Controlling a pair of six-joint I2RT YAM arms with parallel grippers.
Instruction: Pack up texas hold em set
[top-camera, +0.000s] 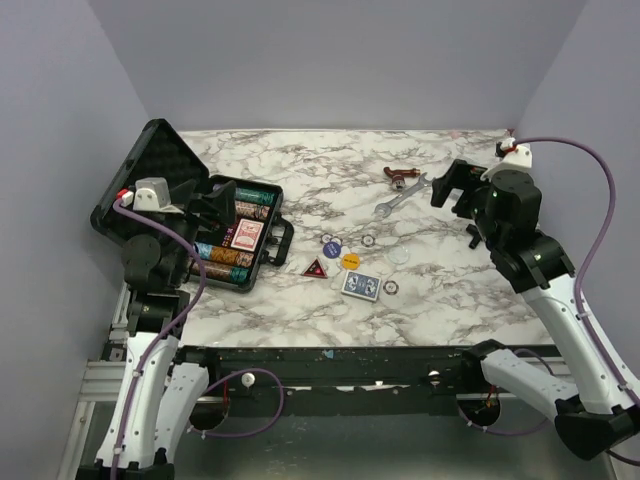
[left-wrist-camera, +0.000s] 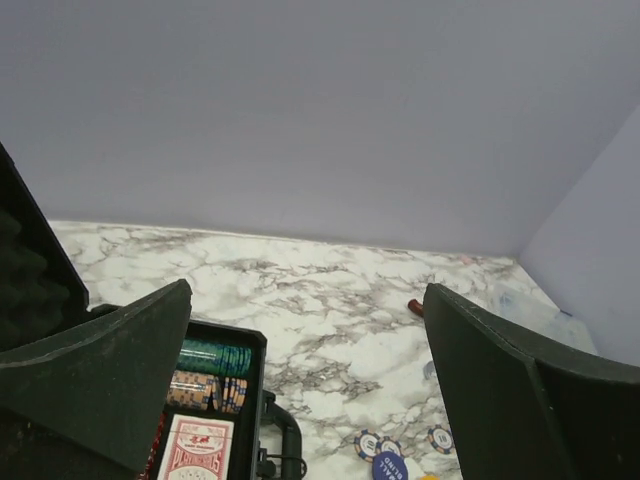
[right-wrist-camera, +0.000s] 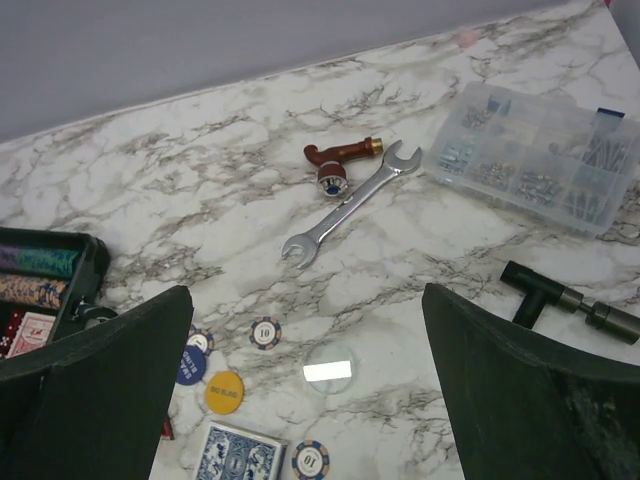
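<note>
The black briefcase (top-camera: 262, 262) lies open at the left, its foam lid (top-camera: 140, 180) raised. Rows of coloured chips (top-camera: 222, 256) and a red deck (top-camera: 246, 236) sit inside it. My left gripper (top-camera: 215, 205) hovers open and empty over the case; its wrist view shows the case rim (left-wrist-camera: 255, 380) and red deck (left-wrist-camera: 197, 450). On the marble lie a blue deck (top-camera: 361, 286), a red triangular disc (top-camera: 315, 268), a yellow disc (top-camera: 351, 261), a blue disc (top-camera: 328, 249) and loose chips (top-camera: 369, 240). My right gripper (top-camera: 452, 190) is open and empty, high above them (right-wrist-camera: 306, 295).
A silver wrench (right-wrist-camera: 345, 205) and a red-brown tool (right-wrist-camera: 340, 158) lie at the back middle. A clear compartment box (right-wrist-camera: 535, 155) and a black T-shaped tool (right-wrist-camera: 560, 295) sit at the right. A clear round disc (right-wrist-camera: 328, 369) lies near the chips. Walls enclose three sides.
</note>
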